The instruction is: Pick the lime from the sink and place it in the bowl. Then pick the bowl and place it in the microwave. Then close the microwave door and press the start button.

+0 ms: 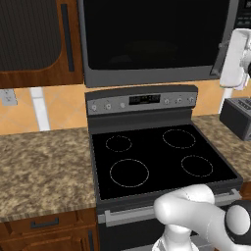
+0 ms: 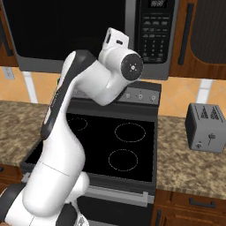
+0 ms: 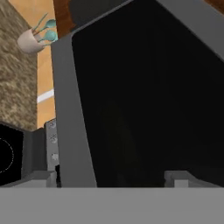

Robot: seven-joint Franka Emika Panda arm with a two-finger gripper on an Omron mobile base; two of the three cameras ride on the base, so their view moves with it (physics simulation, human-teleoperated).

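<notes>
Seems to be at the door-closing step, microwave door (image 1: 152,39) looking shut, end effector grip impossible to tell; next, pressing start on the keypad (image 2: 154,37).

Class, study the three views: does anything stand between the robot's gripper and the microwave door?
Nothing visible does. In the hand view the gripper faces the microwave door directly, with only open space ahead of its fingertips. The stove lies below, out of the path.

Nothing legible — microwave (image 2: 152,35) keypad and stove (image 1: 147,100) display too blurred.
</notes>
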